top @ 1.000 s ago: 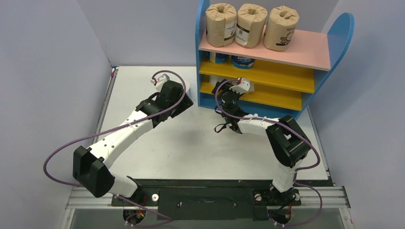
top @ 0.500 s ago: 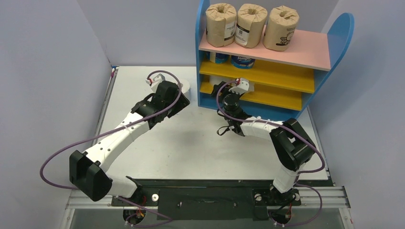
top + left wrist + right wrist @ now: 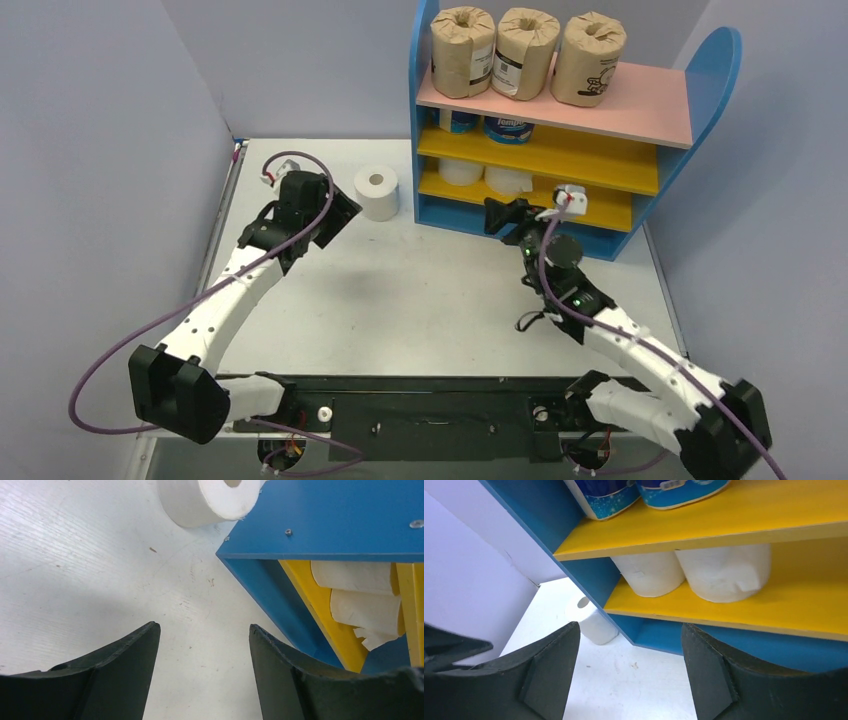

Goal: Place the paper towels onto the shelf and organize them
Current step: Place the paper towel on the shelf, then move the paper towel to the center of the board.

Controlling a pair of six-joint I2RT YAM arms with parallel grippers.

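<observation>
Left arm [image 3: 225,300] and right arm [image 3: 640,352]: white, black joints
Purple cables [image 3: 295,154] on both; thick black curved fingers [image 3: 115,675].

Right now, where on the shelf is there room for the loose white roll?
Bare: bottom yellow board right of its two white rolls; middle yellow board right of the blue rolls; pink top board's right end. All three left ends are crowded.

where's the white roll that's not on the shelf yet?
Top view: the white roll stands on end on the table, just left of the shelf and its blue side panel, ahead of the empty left gripper.
</observation>
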